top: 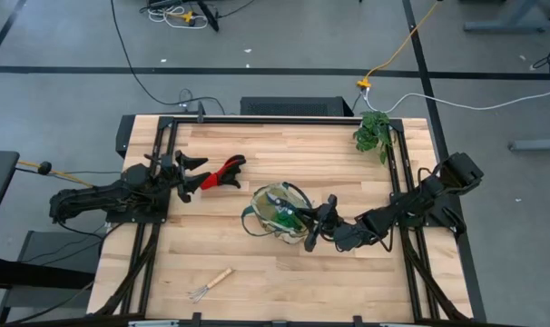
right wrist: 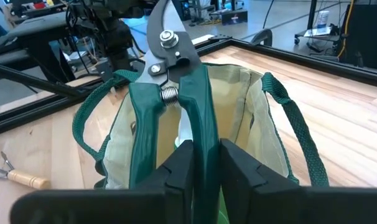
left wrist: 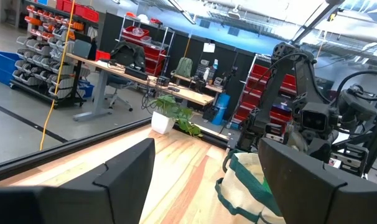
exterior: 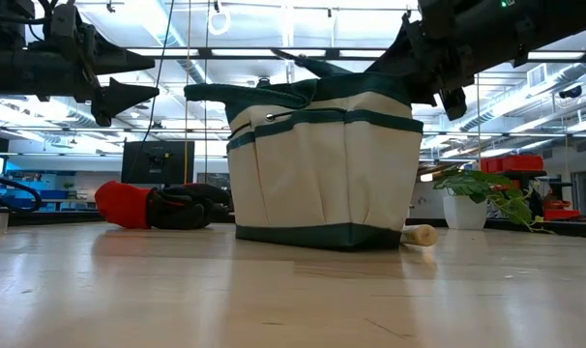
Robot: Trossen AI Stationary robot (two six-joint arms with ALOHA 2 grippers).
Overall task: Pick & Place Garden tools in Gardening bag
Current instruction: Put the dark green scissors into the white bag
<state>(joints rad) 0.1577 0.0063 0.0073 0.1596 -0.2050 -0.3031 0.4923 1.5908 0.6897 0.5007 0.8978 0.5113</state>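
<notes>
The beige gardening bag (top: 277,213) with green trim stands upright mid-table; it also shows in the low view (exterior: 322,164). My right gripper (top: 315,223) is at the bag's right rim, shut on the teal-handled pruning shears (right wrist: 176,93), which reach over the bag's open mouth. Something green and white lies inside the bag (top: 286,216). My left gripper (top: 190,173) is open and empty, raised above the table beside the red-and-black glove (top: 222,171), which lies on the table. The wooden-handled rake (top: 210,284) lies near the front edge. A wooden handle end (exterior: 419,234) shows behind the bag. My right gripper pinches one of the shears' teal handles (right wrist: 205,146) between its two fingers; the other handle (right wrist: 142,143) runs free outside one finger. The fingers come from the table's right and lie along the handle. The blades (right wrist: 163,22) point away toward the left, clear above the bag's mouth.
A leafy potted plant (top: 375,132) stands at the table's far right corner. Black frame rails run along the table's left and right sides. Bare wood lies in front of the bag, between it and the rake.
</notes>
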